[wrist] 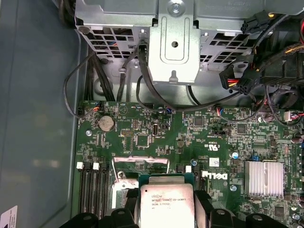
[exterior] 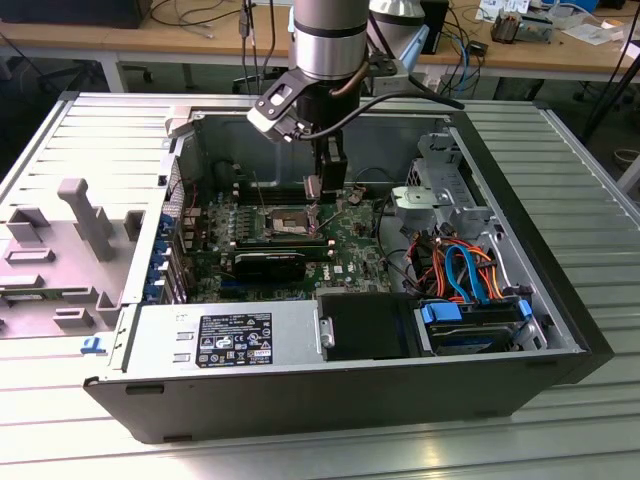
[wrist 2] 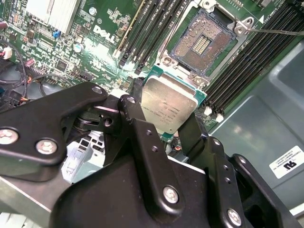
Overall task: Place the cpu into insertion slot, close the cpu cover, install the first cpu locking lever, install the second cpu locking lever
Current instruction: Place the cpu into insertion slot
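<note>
The arm is hanging down into the open case (exterior: 560, 330), and the gripper (exterior: 314, 192) is pinching the cpu (wrist 2: 168, 107) by two opposite edges. In the second wrist view the black fingers (wrist 2: 137, 126) are pressing in on either side of the chip. Its silvery top is facing that camera, with a green rim showing around it.

The cpu is sitting in the air, close above the board (exterior: 350, 245) and just beside the slot (wrist 2: 204, 40), not touching it. The slot is lying open and bare. Its dark centre is showing and a silver rim is running round it.

In the first wrist view the cover (wrist: 140, 159) is standing swung up at the slot's far edge. Green board is showing through its square window.

A thin metal lever (wrist 2: 280, 32) is sticking out from one corner of the slot, across the long black memory slots (wrist 2: 156, 23).

In the exterior view the gripper is hovering over the back half of the board. The slot is lying just below it, towards the exterior view's left. A finned heat sink (wrist: 263, 178) is sitting on the board, well apart from the chip.
</note>
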Motion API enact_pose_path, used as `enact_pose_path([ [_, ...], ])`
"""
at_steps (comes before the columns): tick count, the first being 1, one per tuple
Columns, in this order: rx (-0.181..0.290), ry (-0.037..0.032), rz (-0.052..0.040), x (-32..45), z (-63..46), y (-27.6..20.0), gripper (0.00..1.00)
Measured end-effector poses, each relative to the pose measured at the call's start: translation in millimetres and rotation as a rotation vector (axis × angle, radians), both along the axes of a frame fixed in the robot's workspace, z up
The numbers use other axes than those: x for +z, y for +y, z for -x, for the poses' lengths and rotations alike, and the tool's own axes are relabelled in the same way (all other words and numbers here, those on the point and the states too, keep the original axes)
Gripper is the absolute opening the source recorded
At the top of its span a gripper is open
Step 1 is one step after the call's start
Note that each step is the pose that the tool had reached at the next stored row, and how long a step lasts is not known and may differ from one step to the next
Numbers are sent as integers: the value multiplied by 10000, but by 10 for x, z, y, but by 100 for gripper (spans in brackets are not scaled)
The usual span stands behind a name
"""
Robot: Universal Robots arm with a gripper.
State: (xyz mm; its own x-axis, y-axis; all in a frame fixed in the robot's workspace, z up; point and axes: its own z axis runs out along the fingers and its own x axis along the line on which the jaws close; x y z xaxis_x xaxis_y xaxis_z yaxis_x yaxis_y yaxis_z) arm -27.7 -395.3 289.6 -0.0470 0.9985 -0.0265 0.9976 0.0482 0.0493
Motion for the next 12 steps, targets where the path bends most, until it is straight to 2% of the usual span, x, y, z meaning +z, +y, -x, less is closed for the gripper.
enact_pose_path([
  [12,0,0,3,-3,36,0,55],
])
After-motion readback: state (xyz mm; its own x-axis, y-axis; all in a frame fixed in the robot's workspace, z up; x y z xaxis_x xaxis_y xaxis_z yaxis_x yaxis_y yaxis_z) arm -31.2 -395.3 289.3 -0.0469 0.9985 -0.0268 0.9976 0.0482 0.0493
